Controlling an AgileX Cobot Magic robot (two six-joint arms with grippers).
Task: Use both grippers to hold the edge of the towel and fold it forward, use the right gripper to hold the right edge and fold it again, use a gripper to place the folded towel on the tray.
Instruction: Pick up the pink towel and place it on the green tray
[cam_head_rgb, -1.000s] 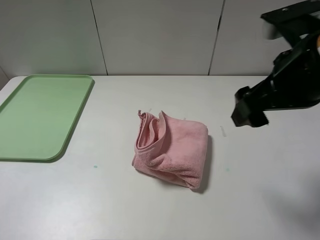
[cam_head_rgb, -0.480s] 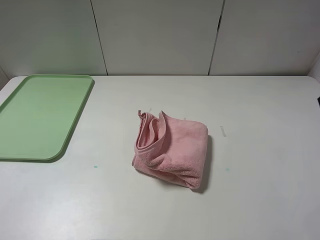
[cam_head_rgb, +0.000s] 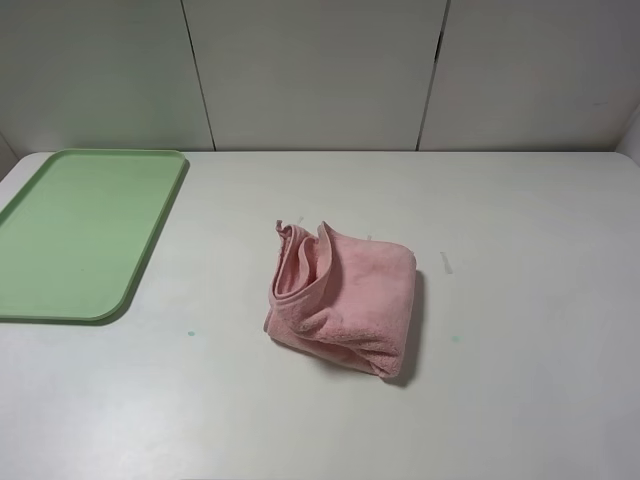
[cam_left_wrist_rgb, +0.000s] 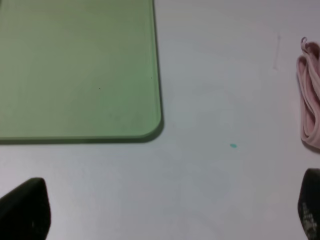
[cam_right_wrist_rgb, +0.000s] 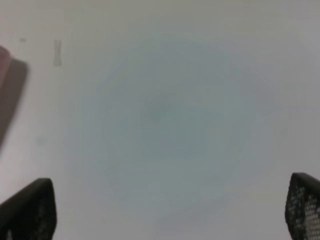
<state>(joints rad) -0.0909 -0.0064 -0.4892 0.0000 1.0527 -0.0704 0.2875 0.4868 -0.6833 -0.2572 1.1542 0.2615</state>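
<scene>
The left gripper (cam_left_wrist_rgb: 166, 207) is hanging over the white table (cam_left_wrist_rgb: 215, 100), and its two black fingers (cam_left_wrist_rgb: 25, 209) are standing wide apart with only bare table showing between them. Ahead of one finger the green tray (cam_left_wrist_rgb: 75, 70) is lying flat, and its rounded corner is pointing toward the middle of the pincer. Ahead of the other finger the pink towel (cam_left_wrist_rgb: 310, 95) is showing its folded layers, well apart from the tray. A small teal speck (cam_left_wrist_rgb: 233, 146) is sitting on the table between the two, nearer to the towel.

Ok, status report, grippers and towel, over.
Left gripper open, empty. Right gripper open, empty. Towel roughly folded on the table, off the tray. Nothing between them.
</scene>
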